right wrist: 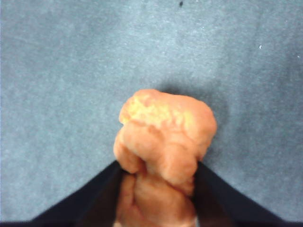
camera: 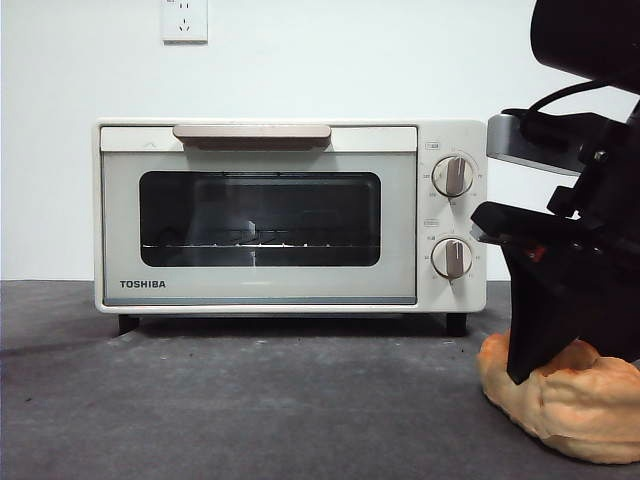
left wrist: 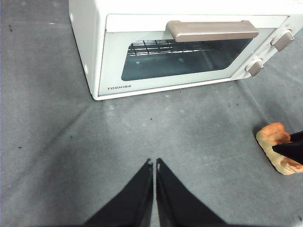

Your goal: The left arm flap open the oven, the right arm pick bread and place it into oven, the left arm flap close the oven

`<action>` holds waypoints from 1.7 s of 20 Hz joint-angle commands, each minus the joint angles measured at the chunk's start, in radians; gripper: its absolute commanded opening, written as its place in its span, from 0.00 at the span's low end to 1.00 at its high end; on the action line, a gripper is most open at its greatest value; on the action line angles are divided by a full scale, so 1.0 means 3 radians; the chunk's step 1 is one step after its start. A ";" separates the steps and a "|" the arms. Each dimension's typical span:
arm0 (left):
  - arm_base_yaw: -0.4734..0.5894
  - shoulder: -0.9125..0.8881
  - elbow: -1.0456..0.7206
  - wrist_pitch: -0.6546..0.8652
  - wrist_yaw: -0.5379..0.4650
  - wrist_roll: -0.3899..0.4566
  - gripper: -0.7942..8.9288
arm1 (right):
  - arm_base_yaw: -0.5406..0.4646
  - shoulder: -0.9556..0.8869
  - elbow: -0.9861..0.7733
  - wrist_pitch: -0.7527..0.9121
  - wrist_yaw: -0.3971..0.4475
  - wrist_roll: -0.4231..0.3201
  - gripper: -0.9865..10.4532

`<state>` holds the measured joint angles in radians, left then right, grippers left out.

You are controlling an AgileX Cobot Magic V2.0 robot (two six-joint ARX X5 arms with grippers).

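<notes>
The bread (camera: 565,405) lies nearest to the front camera, at the lower right, on the grey table (camera: 250,400). It is a lumpy golden-orange loaf, and it rests on the table in front of the oven's right end, apart from the oven. The right gripper (right wrist: 158,177) stands over it from above. In the right wrist view its two black jaws are spread apart, one on each side of the loaf, and both press against its sides. In the front view the loaf touches the table surface under the dark arm.

Behind it stands the Toshiba toaster oven (camera: 290,215), cream-white, on black feet. Its door is closed, with the beige bar handle (camera: 252,134) at the top and the wire rack (camera: 260,243) visible through the dark glass. Two round knobs (camera: 453,176) are on its right panel.

The left gripper (left wrist: 155,164) hangs above bare table in front of the oven, well apart from it. Its jaws are together, with only a thin slit between the tips, and they hold nothing.
</notes>
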<state>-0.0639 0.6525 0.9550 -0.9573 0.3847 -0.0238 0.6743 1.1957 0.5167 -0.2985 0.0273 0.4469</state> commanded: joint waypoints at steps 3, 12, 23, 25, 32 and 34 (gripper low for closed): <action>-0.0018 0.0014 0.0075 0.0034 0.0011 0.0018 0.10 | 0.0033 -0.0050 0.0031 0.0032 -0.0001 0.0042 0.24; -0.0518 0.0392 0.0156 0.0754 0.0011 -0.0301 0.10 | 0.0033 -0.0879 0.0329 -0.0380 -0.0003 0.0017 0.24; -0.1116 0.1706 0.0248 0.2197 -0.0240 -0.0336 0.10 | 0.0033 -0.1432 0.0896 -0.0899 -0.0001 -0.0071 0.24; -0.1160 0.1882 0.0249 0.2377 -0.0272 -0.0334 0.10 | 0.0033 -0.1492 0.0935 -0.0924 -0.0001 -0.0086 0.24; -0.1286 0.2238 0.0270 0.2745 -0.0523 -0.0221 0.10 | 0.0033 -0.1536 0.0952 -0.0983 -0.0001 -0.0134 0.24; -0.1294 0.2310 0.0270 0.2822 -0.0535 -0.0217 0.10 | 0.0033 -0.1537 0.0952 -0.1005 -0.0001 -0.0134 0.24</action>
<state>-0.4454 1.3289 1.0122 -0.1207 0.2291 -0.1028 0.6743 0.7315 0.7830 -0.6056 0.0265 0.4160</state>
